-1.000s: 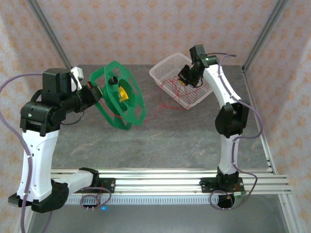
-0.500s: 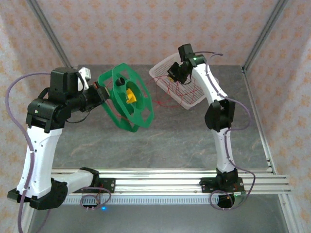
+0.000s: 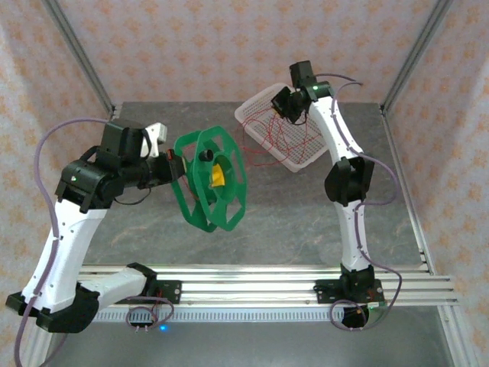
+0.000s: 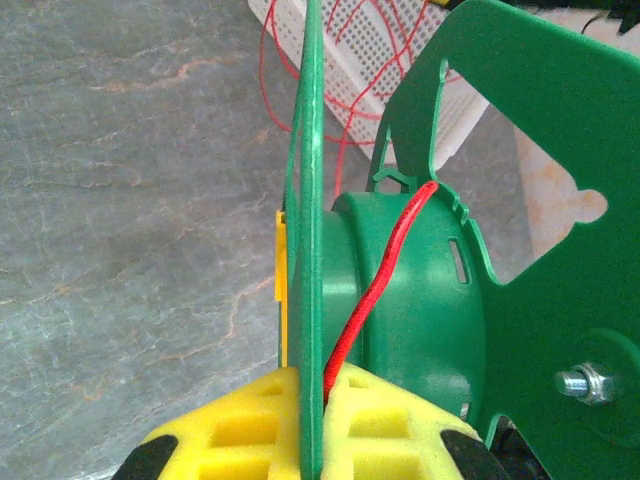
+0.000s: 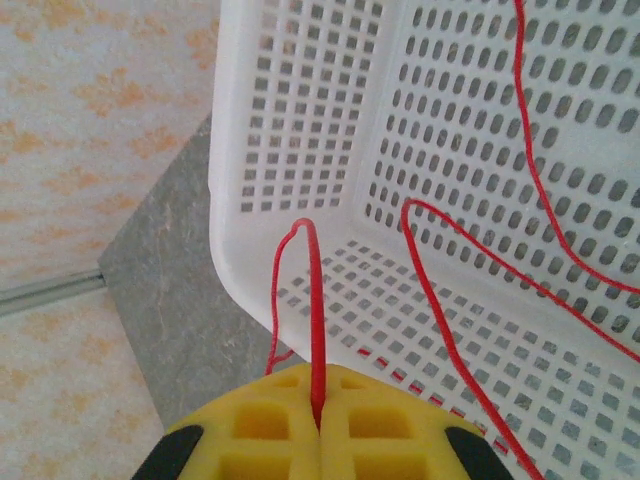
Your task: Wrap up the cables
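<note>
I judge the wrapping to be only at its beginning. The left gripper (image 4: 313,425) is pressed together on one flange of the green spool (image 3: 210,180) and holds it on edge, with a single strand of the red cables (image 4: 385,270) lying across the hub. The right gripper (image 5: 318,420) pinches the wire above the white basket (image 3: 256,107), where nearly all loops lie, not yet wound.
</note>
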Controlling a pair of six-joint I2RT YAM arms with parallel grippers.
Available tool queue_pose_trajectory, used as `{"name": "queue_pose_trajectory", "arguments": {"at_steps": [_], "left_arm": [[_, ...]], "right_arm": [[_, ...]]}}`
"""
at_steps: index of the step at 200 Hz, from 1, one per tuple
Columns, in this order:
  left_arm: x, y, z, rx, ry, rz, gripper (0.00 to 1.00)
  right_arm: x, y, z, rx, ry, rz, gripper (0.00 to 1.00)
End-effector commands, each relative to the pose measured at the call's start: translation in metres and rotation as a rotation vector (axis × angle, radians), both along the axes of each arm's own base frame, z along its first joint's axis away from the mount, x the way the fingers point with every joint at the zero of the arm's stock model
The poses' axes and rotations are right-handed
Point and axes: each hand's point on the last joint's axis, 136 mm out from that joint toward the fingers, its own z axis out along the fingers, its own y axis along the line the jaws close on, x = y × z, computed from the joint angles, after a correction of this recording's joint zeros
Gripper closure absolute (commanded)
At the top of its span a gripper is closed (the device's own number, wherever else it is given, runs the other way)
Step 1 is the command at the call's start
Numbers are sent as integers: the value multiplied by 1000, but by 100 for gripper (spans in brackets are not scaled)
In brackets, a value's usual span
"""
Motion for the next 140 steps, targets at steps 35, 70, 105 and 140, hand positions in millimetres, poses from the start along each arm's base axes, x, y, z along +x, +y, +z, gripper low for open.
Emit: {"name": "queue_pose_trajectory", "arguments": {"at_steps": [35, 70, 105, 140], "left_arm": [[2, 9, -1, 116, -55, 18, 100], [0, -3, -11, 136, -39, -33, 100], [-10, -32, -30, 197, -22, -153, 100], [-12, -40, -56, 332, -7, -185, 100]], "right_arm": [[3, -31, 64, -3, -128, -83, 100], [8, -26, 66, 38, -142, -76, 100], [19, -17, 79, 97, -185, -78, 100], [23, -12, 103, 147, -246, -80, 100]]}}
